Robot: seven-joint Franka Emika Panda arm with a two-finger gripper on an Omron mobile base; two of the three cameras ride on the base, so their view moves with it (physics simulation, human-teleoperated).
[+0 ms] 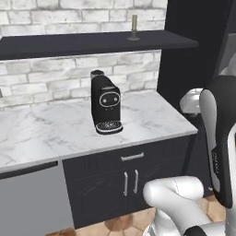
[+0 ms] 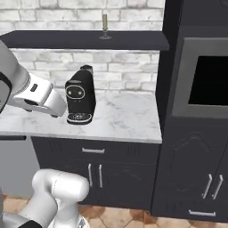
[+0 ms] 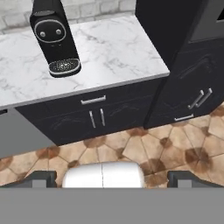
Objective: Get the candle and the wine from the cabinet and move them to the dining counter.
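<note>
Kitchen w/ white brick wall (image 1: pixel 55 18) and marble worktop (image 1: pixel 46 129). Left base view: candle (image 1: pixel 134 27) is standing upright on the dark cabinet (image 1: pixel 92 44) shelf, above and right of the coffee machine (image 1: pixel 106 103). Right base view: candle (image 2: pixel 105 27) is sitting on the shelf, well apart from the arm (wine not spotted). Hand view: gripper (image 3: pixel 112 179) is hanging wide open, empty, facing drawers and floor. Risk: reaching up, the arm could be clipping the shelf edge or toppling the slim candle.
</note>
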